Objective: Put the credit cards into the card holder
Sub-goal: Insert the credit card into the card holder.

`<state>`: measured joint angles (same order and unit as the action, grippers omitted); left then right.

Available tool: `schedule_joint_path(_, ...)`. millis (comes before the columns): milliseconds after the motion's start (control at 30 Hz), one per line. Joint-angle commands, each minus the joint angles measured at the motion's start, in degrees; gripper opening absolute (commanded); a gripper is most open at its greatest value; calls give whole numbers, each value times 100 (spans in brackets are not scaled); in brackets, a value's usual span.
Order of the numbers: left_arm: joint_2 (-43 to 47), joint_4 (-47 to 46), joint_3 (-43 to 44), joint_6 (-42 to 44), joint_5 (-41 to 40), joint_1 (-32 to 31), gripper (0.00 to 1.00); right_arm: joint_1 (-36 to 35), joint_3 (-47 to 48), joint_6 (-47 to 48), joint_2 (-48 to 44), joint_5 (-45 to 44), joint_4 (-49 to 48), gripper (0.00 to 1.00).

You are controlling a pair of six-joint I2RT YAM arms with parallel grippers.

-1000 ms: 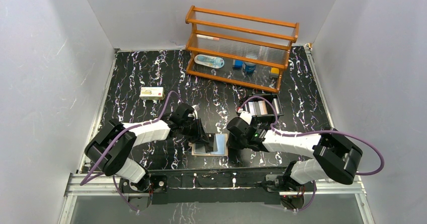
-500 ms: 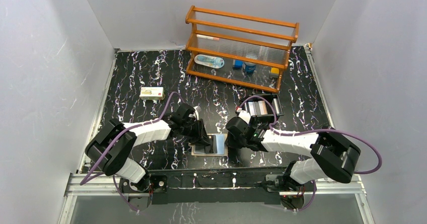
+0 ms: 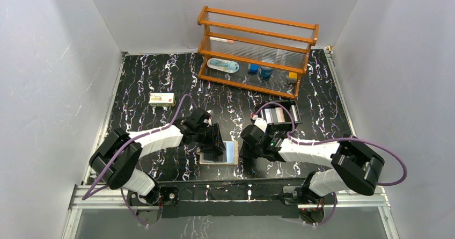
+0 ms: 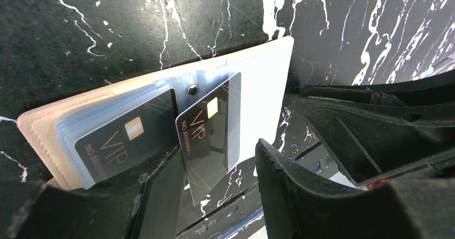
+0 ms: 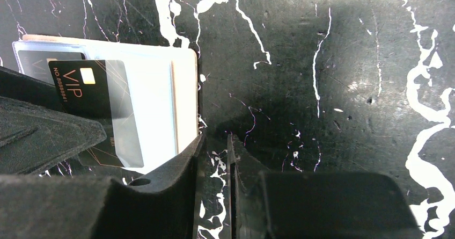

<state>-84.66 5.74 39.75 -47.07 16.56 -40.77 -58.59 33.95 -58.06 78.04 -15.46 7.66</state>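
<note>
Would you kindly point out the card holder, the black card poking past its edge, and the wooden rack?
card holder [image 4: 263, 83]: left wrist view, bare pale flap.
black card [image 4: 201, 142]: left wrist view, printed face.
wooden rack [image 3: 257, 18]: top view, upper rail.

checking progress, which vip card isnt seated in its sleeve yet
The tilted VIP card, its end poking out bare; the other card lies under the clear sleeve.

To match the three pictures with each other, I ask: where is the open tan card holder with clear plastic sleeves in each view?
Top external: the open tan card holder lies low centre.
Left wrist: middle, reaching left.
Right wrist: upper left.
Shared landmark: the black VIP card sticking out of its sleeve shows in both wrist views; from above it cannot be made out.
</note>
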Motion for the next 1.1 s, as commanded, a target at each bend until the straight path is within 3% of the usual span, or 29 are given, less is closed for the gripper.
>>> schedule_joint_path(0, 151, 647, 122, 145, -640, -55, 48, -22, -47, 45, -132, -161, 166, 29)
schedule_joint_path(200, 375, 692, 209, 102, -815, -87, 54, -25, -64, 50, -138, -115, 113, 29)
schedule_joint_path(667, 795, 920, 305, 119, -1390, -106, 56, -26, -52, 58, -154, 134, -169, 29)
schedule_joint_path(1067, 653, 850, 212, 87, -1244, -106, 57, -24, 136, 80, 217, 286, -483, 29)
